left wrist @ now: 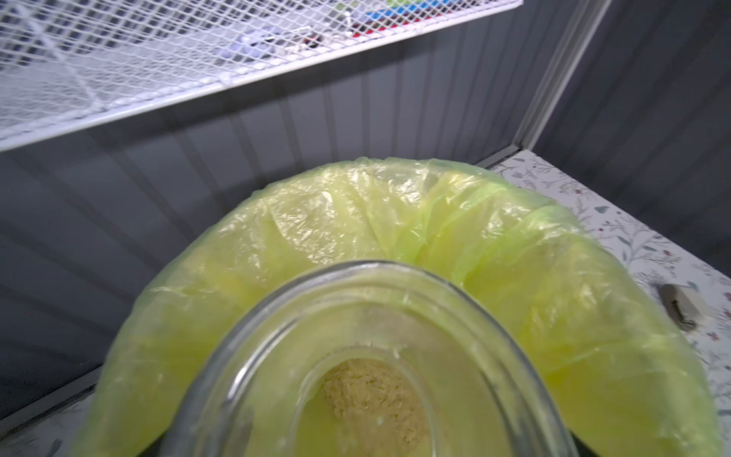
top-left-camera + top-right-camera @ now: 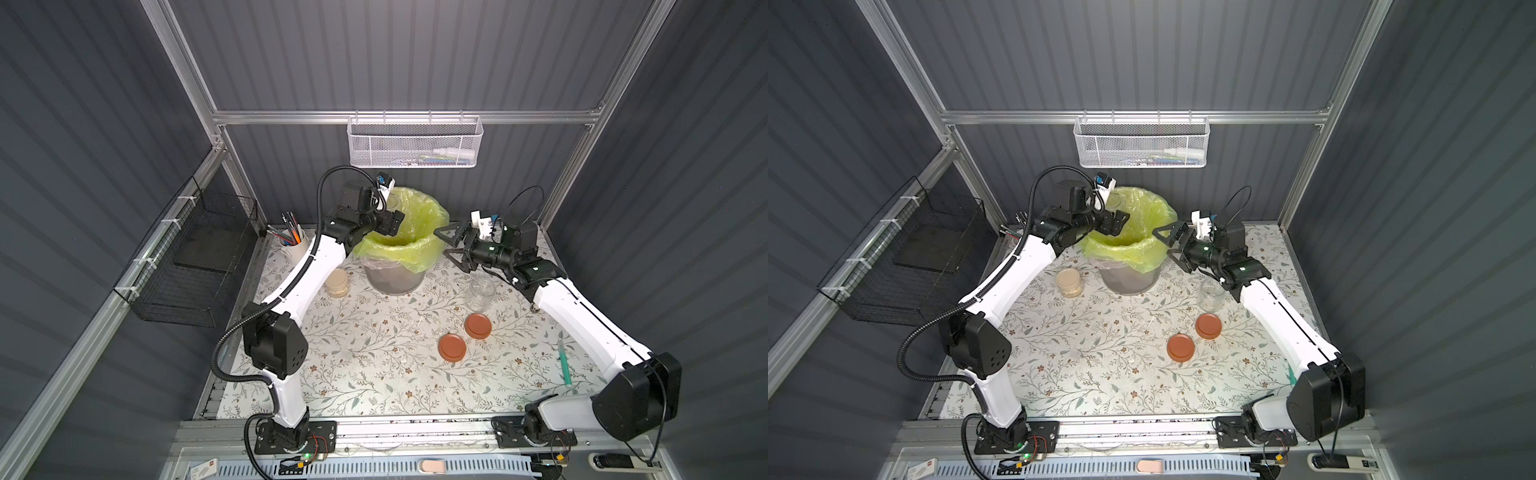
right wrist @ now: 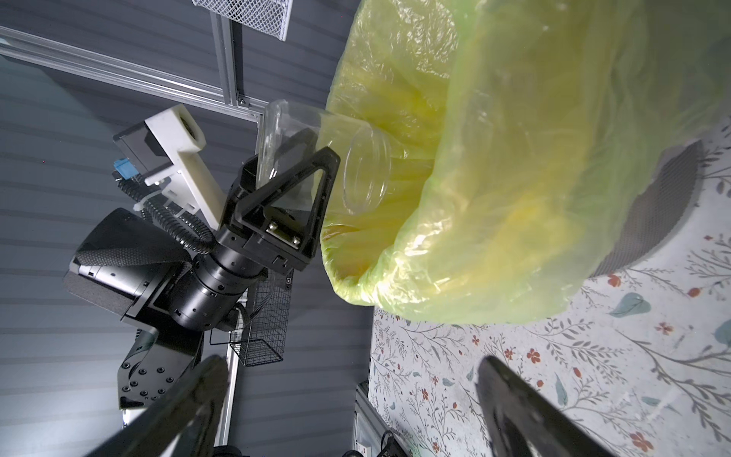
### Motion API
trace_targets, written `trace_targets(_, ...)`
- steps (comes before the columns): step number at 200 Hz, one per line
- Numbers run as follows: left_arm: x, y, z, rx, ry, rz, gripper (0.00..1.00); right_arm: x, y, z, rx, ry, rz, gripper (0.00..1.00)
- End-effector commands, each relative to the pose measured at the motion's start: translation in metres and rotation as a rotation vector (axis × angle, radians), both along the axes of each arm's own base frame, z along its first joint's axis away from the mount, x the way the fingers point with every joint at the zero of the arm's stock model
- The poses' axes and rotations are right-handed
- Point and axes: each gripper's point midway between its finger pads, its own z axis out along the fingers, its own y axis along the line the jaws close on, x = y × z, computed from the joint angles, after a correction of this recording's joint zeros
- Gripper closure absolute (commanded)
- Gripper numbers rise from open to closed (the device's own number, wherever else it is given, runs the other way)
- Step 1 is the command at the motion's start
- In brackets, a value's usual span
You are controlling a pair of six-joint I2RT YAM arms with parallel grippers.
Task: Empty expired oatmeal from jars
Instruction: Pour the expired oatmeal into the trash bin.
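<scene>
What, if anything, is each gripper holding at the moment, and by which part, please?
The left gripper holds a clear jar by its body, tipped mouth-first over the bin. The right gripper is open and holds nothing.

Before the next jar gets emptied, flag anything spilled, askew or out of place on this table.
A green pen-like stick lies loose on the table beside the right arm, far from the pen cup. I see no clear spill.

Nothing is legible in any view — the white box [image 2: 204,468] at the front edge bears a red mark, unreadably small.
</scene>
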Motion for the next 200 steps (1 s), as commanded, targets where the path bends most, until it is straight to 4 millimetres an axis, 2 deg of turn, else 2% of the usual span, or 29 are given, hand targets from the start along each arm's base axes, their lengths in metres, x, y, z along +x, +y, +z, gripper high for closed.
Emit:
trace_targets(1,-0.028,-0.059,0.011,0.154,-0.064,-0.135,0.54,0.006,0.007,0.009,0.019,-0.014,0.021,0.01)
trace_targets(7,-0.019,-0.041,0.013,0.141,-0.06,-0.073,0.56,0.005,0.009,0.01,0.024,-0.011,0.034,0.01)
trace_targets(13,-0.009,-0.021,0.023,0.032,-0.059,-0.039,0.56,0.003,0.01,0.011,0.024,-0.017,0.042,0.01)
trace_targets(18,-0.004,-0.006,0.031,-0.061,-0.071,-0.027,0.52,0.002,0.009,0.012,0.021,-0.023,0.037,0.01)
trace_targets(31,-0.001,0.014,0.045,-0.124,-0.133,0.038,0.48,0.003,0.003,0.01,0.006,-0.034,0.009,0.01)
trace_targets(60,0.005,0.008,0.045,-0.187,-0.106,0.044,0.51,0.007,0.009,0.012,0.014,-0.029,0.035,0.01)
trace_targets(107,0.016,0.014,0.064,-0.345,-0.098,0.154,0.52,0.004,0.008,0.012,0.031,-0.033,0.024,0.01)
trace_targets(134,0.01,0.013,0.075,-0.515,-0.046,0.175,0.52,0.008,0.011,0.013,0.099,-0.013,0.02,0.01)
trace_targets(159,0.001,0.021,0.095,-0.689,-0.002,0.223,0.56,0.014,0.015,0.024,0.214,-0.02,-0.009,0.01)
trace_targets(168,-0.002,0.028,0.102,-0.766,0.0,0.254,0.54,0.015,0.016,0.03,0.26,-0.018,-0.021,0.01)
trace_targets(200,-0.008,0.039,0.104,-0.968,0.072,0.324,0.57,0.017,0.027,0.05,0.391,-0.05,-0.036,0.01)
